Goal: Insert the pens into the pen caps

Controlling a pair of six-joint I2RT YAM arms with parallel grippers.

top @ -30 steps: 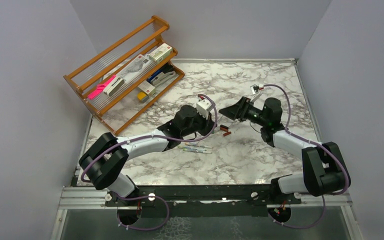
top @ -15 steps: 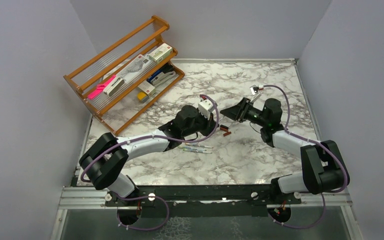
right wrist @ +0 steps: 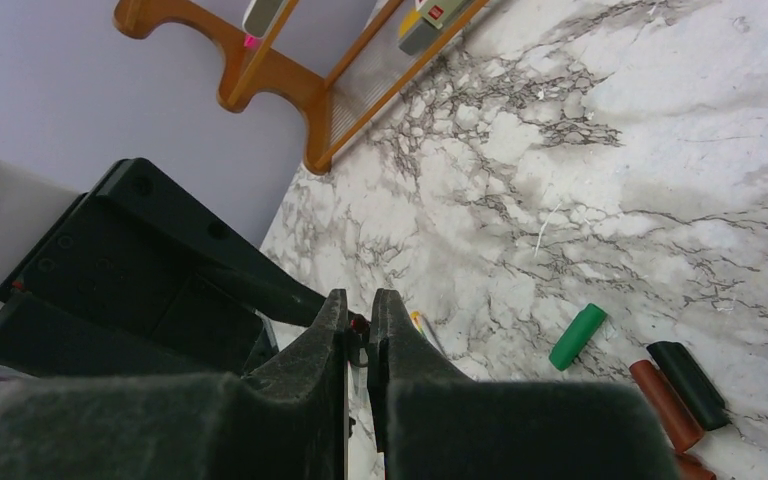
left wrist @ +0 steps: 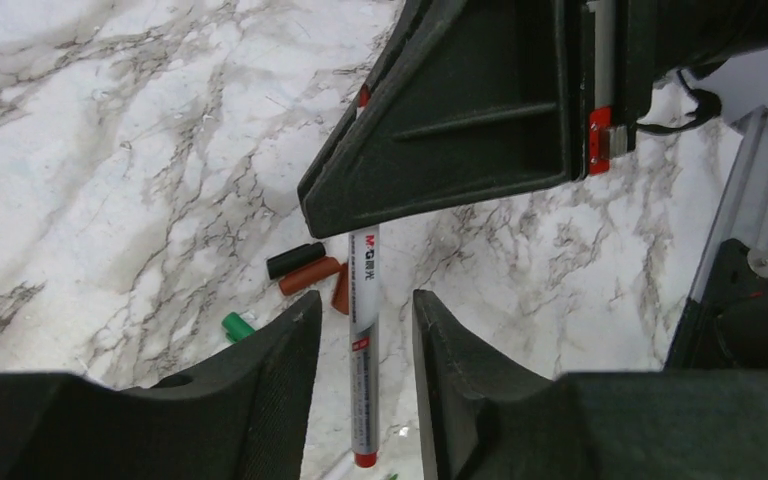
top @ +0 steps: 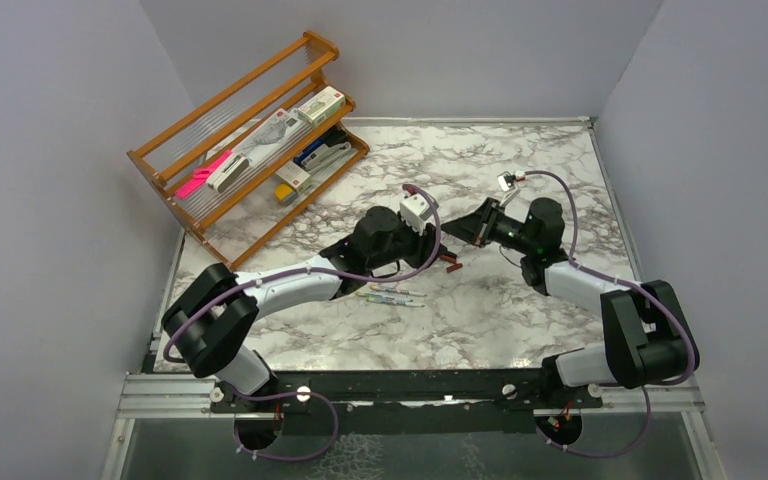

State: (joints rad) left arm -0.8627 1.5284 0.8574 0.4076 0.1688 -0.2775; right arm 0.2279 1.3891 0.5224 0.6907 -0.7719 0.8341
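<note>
One pen (left wrist: 364, 350) is pinched in the right gripper (right wrist: 357, 305), fingers narrow. The left gripper (left wrist: 365, 300) has fingers wide on either side of it, not touching. Three pens (top: 392, 295) lie on the table (top: 520, 320). Caps nearby: one green cap (left wrist: 237, 326), two red-brown caps (left wrist: 310, 275), one black cap (left wrist: 295, 260).

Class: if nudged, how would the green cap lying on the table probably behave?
The green cap is a small smooth cylinder lying on its side, so it would likely roll. The marble table looks glossy, so it may also skid.

rack (top: 250, 130) on table's (top: 520, 320) far left, caps (left wrist: 310, 276) mid-table, three pens (top: 390, 296) before them, leftward
</note>
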